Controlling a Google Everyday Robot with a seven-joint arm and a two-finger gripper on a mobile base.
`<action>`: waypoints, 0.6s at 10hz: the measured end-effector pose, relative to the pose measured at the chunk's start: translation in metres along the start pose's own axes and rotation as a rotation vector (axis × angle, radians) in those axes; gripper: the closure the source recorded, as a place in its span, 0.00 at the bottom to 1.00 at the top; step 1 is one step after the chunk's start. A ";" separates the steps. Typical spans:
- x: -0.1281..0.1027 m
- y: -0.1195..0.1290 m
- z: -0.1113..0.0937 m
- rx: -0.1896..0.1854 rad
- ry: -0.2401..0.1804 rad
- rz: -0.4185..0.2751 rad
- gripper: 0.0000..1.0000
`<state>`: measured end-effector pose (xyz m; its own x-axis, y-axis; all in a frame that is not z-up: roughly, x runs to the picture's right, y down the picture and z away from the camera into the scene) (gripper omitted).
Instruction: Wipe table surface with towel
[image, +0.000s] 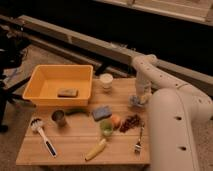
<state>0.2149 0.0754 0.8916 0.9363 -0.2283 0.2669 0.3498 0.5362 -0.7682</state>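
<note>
The gripper (138, 100) sits right of centre in the frame, low over the right part of the bench (75, 145), at the end of the white arm (150, 75) that curves down from the upper right. It is slightly open and opening; whether it holds anything cannot be told. A pale crumpled shape directly beneath it may be the towel (136, 103), though that is not certain.

If it is the towel, it should handle as light, soft and limp cloth: it will fold and bunch rather than slide flat, so a pinch on a raised fold near its middle, then pressing down while dragging, seems the sound way to take it. It is neither fragile nor slippery.

As for containers, the yellow bin (42, 95) in the upper left holds one small dark block (67, 92). A white cup (106, 81) stands just right of the bin, and a metal can (59, 118) stands below it; their contents are not visible.

Loose things crowd the wiping path: a blue sponge (101, 112), fruit (116, 121), a banana (96, 149), a fork (139, 141) and a brush (42, 135).
</note>
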 end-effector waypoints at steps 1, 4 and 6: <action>-0.010 0.001 -0.001 0.004 -0.006 -0.032 0.61; -0.043 -0.003 -0.003 0.028 -0.024 -0.119 0.30; -0.077 -0.013 -0.006 0.050 -0.047 -0.182 0.20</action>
<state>0.1379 0.0814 0.8778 0.8577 -0.2876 0.4261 0.5131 0.5298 -0.6753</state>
